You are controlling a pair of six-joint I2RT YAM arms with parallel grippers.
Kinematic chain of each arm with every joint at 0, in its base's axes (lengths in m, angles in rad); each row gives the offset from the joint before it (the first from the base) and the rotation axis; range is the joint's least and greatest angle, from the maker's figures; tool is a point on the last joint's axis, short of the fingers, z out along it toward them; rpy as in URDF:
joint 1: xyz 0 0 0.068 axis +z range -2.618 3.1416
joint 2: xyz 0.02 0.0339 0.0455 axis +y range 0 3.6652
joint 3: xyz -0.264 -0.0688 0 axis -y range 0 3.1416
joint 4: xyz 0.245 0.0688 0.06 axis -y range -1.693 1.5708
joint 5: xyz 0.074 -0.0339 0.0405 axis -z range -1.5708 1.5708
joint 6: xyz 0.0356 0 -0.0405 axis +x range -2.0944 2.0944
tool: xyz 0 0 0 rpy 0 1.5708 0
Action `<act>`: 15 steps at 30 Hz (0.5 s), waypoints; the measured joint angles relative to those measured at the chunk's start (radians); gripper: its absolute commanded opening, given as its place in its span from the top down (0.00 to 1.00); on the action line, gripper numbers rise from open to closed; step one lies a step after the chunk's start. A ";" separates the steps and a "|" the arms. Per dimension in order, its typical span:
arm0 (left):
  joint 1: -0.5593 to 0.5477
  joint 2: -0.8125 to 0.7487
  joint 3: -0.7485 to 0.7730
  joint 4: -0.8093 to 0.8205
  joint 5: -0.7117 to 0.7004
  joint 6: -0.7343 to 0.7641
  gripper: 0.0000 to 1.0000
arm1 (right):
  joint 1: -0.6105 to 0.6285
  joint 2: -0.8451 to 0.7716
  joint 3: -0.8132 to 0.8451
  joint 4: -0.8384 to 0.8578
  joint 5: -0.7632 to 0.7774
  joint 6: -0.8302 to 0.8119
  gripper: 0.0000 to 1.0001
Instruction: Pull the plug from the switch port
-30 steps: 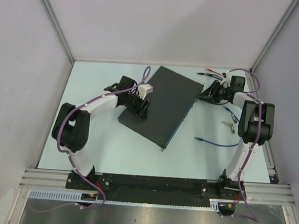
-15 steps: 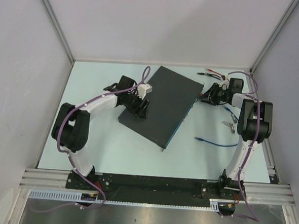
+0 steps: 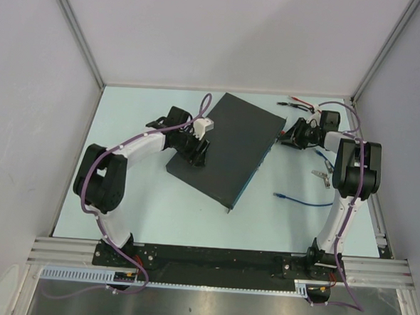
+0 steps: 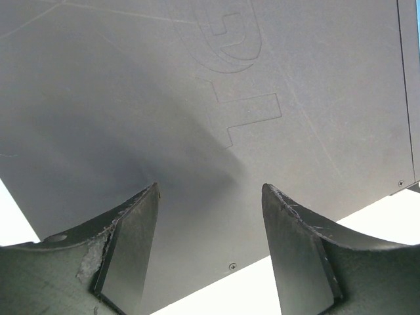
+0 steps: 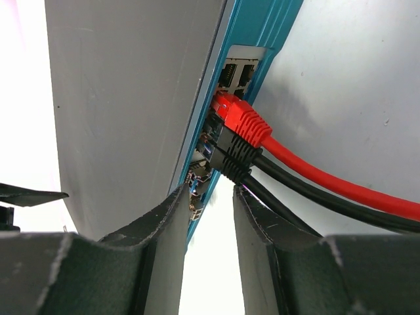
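The switch [image 3: 228,144], a flat dark-grey box with a bluish long edge, lies slanted mid-table. A red plug [image 5: 239,118] and a black plug [image 5: 233,159] just below it sit in ports on its blue face [image 5: 262,39]. A second black cable runs under them. My right gripper [image 5: 211,190] is open by a narrow gap, its tips just short of the black plug, with nothing between them. It sits at the switch's far right corner [image 3: 288,137]. My left gripper [image 4: 210,190] is open over the switch's grey top [image 4: 197,85] near its left edge [image 3: 196,153].
A thin blue cable [image 3: 303,201] lies on the table right of the switch. A small grey connector [image 3: 321,176] lies near the right arm. Red and black leads [image 3: 299,102] lie at the back right. Walls close in the table on three sides.
The right wrist has lowered slightly and its jaws have narrowed a little. The left arm and the switch have not moved.
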 measured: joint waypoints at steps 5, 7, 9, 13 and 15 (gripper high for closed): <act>0.000 0.003 0.000 0.000 0.000 0.000 0.30 | 0.010 0.003 0.000 -0.007 0.024 -0.002 0.63; 0.000 0.003 0.000 0.000 0.000 0.000 0.30 | 0.016 0.003 0.000 -0.009 0.035 -0.002 0.64; 0.000 0.003 0.000 0.000 0.000 0.000 0.30 | 0.018 0.003 0.000 -0.009 0.039 0.000 0.64; 0.000 0.003 0.000 0.000 -0.001 0.000 0.30 | 0.024 0.003 0.000 -0.011 0.054 0.000 0.65; 0.000 0.003 0.000 0.000 -0.002 0.000 0.30 | 0.025 0.003 0.000 -0.018 0.066 0.001 0.69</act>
